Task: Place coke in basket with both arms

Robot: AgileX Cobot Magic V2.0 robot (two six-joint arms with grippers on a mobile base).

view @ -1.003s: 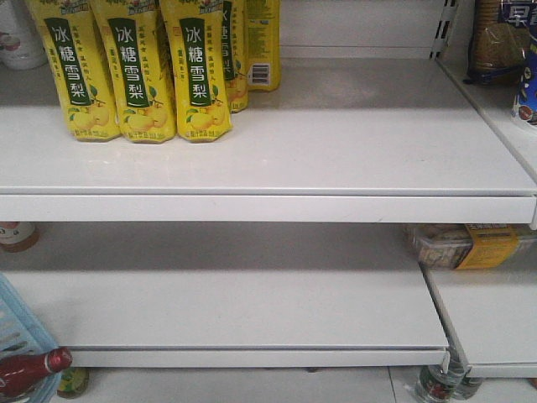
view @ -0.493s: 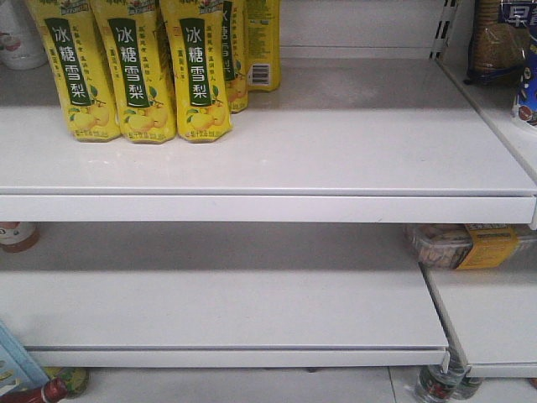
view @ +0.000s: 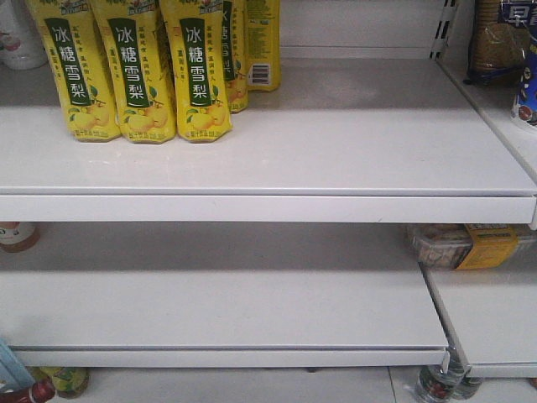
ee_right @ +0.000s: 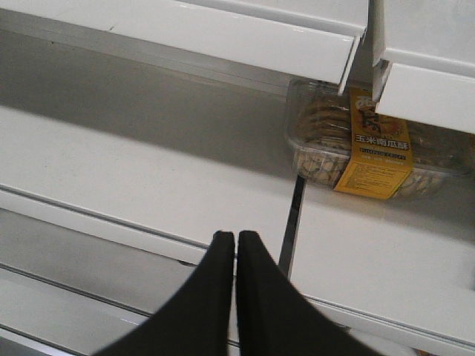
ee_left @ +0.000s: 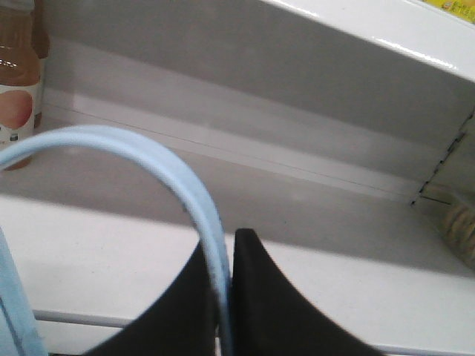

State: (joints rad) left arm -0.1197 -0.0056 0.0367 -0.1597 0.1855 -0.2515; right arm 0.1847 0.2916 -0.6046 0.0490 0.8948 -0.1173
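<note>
Lower left of the front frame: the basket (view: 8,363) edge and the coke (view: 23,393), only its red cap and neck visible, cut by the frame corner. Left tool (ee_left: 226,285): pinching the basket's light blue handle (ee_left: 159,167). Right tool (ee_right: 236,256): fingers pressed together, empty, above a white shelf (ee_right: 133,178).

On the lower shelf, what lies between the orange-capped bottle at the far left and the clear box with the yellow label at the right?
Nothing: in the front view the lower shelf is bare between the bottle and the clear box.
</note>
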